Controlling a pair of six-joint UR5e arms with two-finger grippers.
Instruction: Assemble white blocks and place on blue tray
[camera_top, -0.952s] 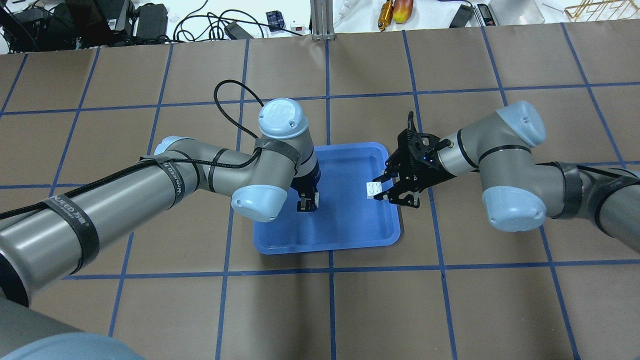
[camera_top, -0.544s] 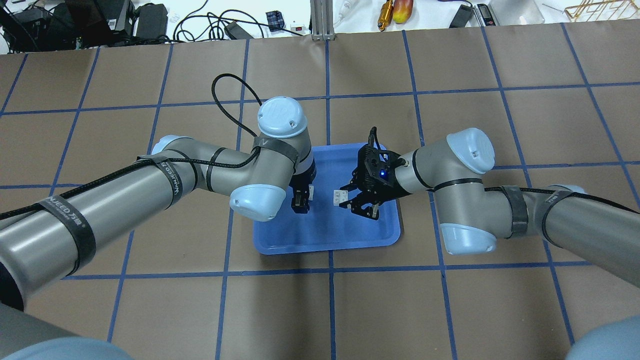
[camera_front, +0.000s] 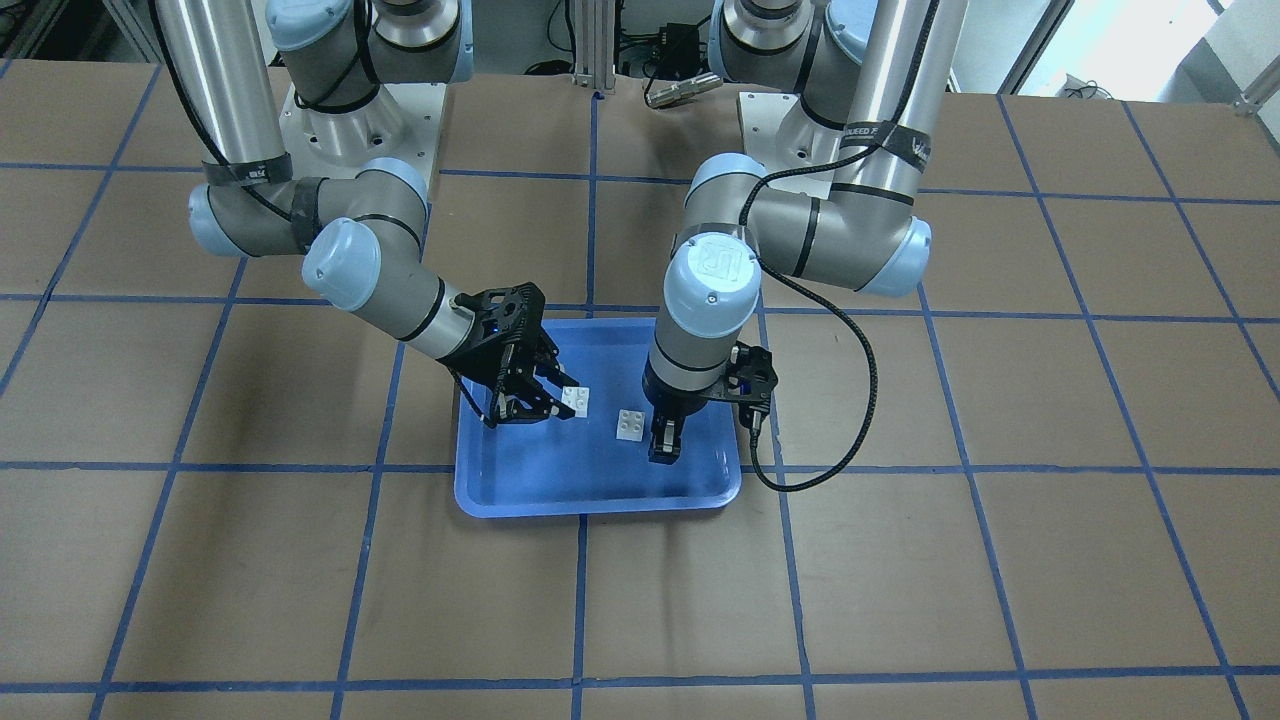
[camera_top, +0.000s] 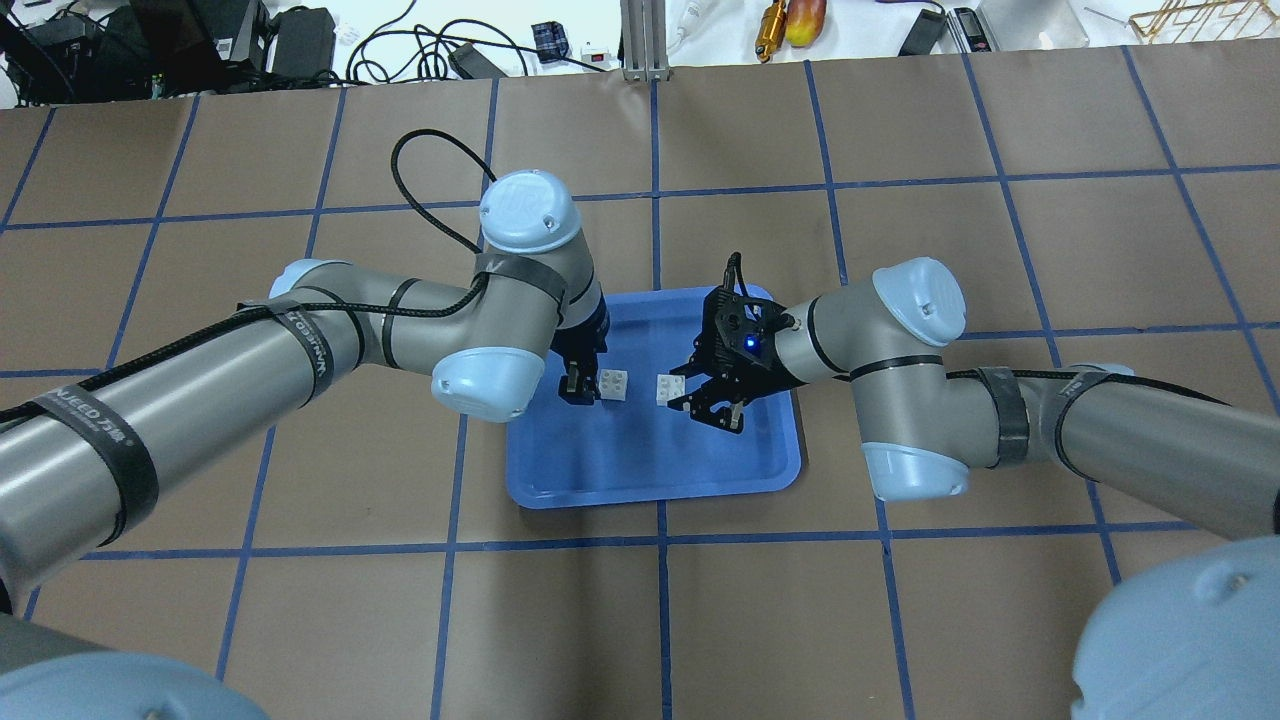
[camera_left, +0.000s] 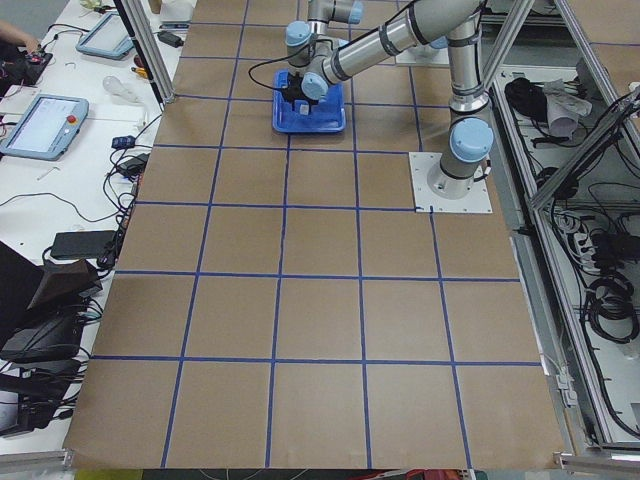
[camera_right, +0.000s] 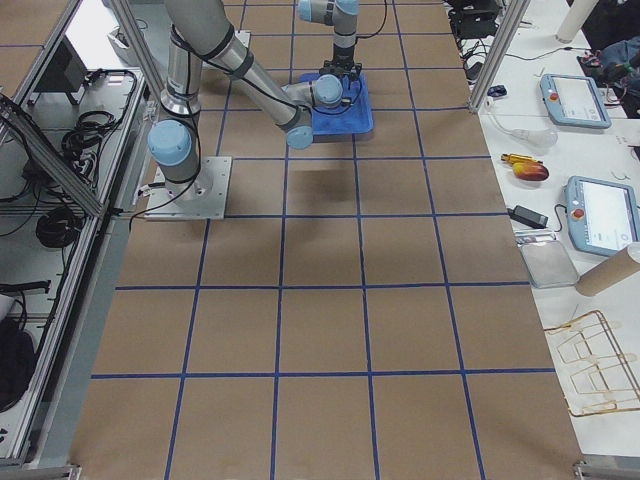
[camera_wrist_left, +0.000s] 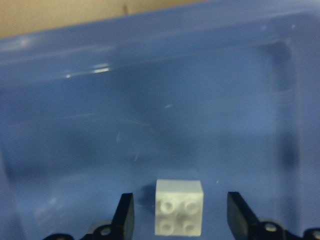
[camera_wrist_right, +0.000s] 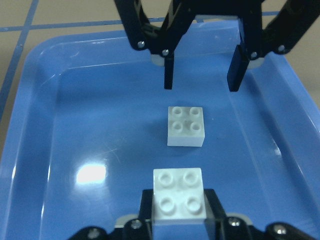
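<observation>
The blue tray (camera_top: 650, 470) lies at the table's middle. One white block (camera_top: 613, 383) rests studs up on the tray floor; it also shows in the left wrist view (camera_wrist_left: 179, 213) and the right wrist view (camera_wrist_right: 186, 125). My left gripper (camera_top: 577, 385) is open, its fingers (camera_wrist_right: 168, 70) hanging just above and to the left of that block without gripping it. My right gripper (camera_top: 690, 395) is shut on the second white block (camera_wrist_right: 178, 200) and holds it level, a little above the tray and a short way to the right of the first block.
The brown table carries a blue tape grid. A black cable (camera_top: 420, 190) loops off my left wrist. Cables, tools and boxes (camera_top: 780, 20) lie beyond the far edge. The tray's rim (camera_front: 600, 508) stands raised around both grippers.
My right gripper has moved left over the tray with its block. My left gripper has shifted left, and a white block now shows on the tray floor beside it.
</observation>
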